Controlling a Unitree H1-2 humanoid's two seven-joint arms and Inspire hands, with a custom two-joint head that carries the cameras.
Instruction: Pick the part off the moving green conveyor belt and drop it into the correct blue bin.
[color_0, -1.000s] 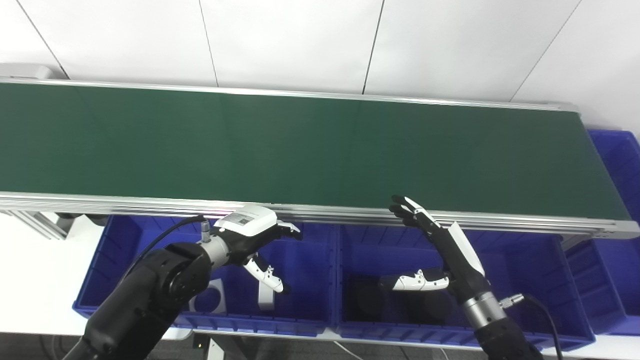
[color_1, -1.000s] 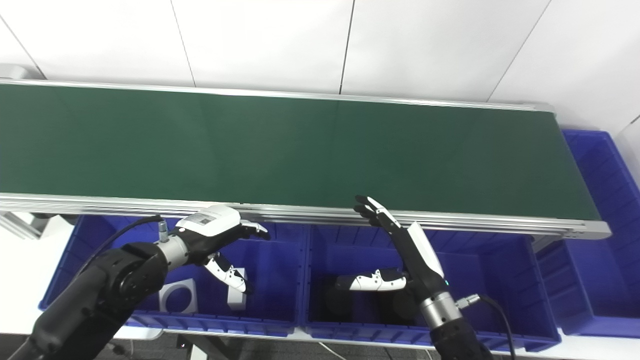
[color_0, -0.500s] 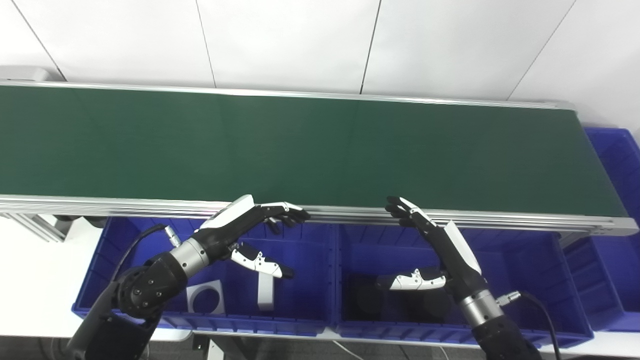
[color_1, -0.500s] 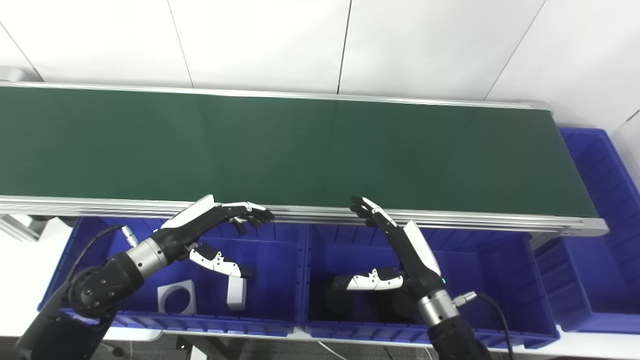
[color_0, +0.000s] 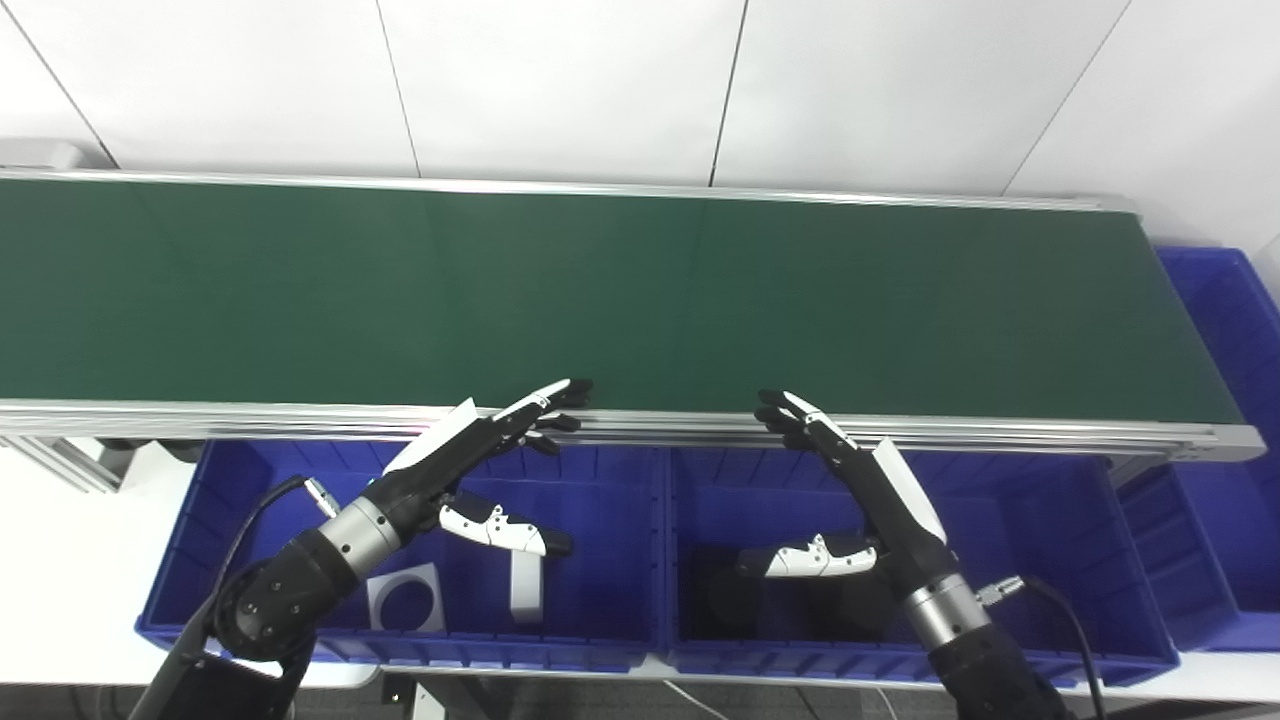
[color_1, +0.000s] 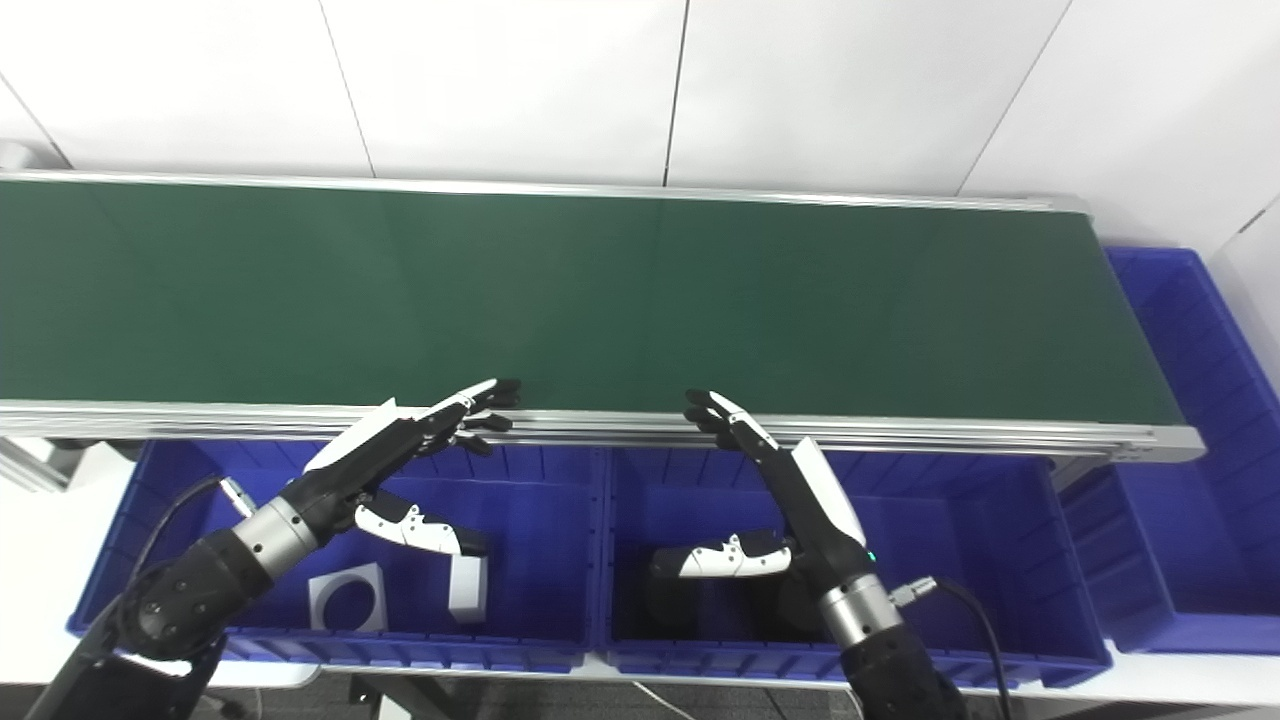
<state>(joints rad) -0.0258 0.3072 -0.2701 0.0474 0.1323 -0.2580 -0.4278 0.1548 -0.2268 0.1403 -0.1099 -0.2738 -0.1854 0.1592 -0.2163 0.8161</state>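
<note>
belt (color_0: 640, 290) bare; left hand (color_0: 470, 460) (open) has risen to its edge.

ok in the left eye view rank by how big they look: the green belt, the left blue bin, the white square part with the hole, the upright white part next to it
1. green belt, by far the largest.
2. left blue bin.
3 and 4. white square part with the hole and upright white part: too alike to rank, and the left robot hand covers the upright one's top.
</note>
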